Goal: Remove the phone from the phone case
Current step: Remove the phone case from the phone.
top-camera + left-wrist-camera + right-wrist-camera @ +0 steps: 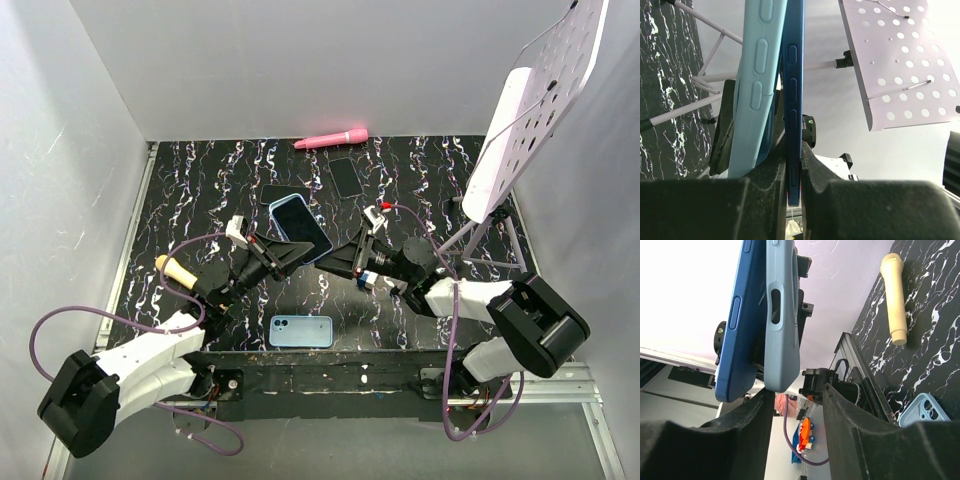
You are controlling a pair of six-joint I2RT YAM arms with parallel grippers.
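A dark blue phone (302, 226) is held tilted above the middle of the table, between my two grippers. Its light blue phone case (757, 75) is peeled away from the phone (792, 100) along one long side and stands apart from it. My left gripper (793, 185) is shut on the phone's bare edge, with the case outside the jaws. The right gripper (797, 405) is open just below the free end of the case (782, 315). That end hangs over the left finger's tip, beside the phone (737, 315), and nothing is clamped between the fingers.
A second light blue case (301, 331) lies face down near the front edge. Two dark phones (346, 177) (280, 192) lie further back, with a pink stick (332, 138) by the rear wall. A beige cylinder (175, 270) lies at the left. A white perforated stand (530, 110) rises at the right.
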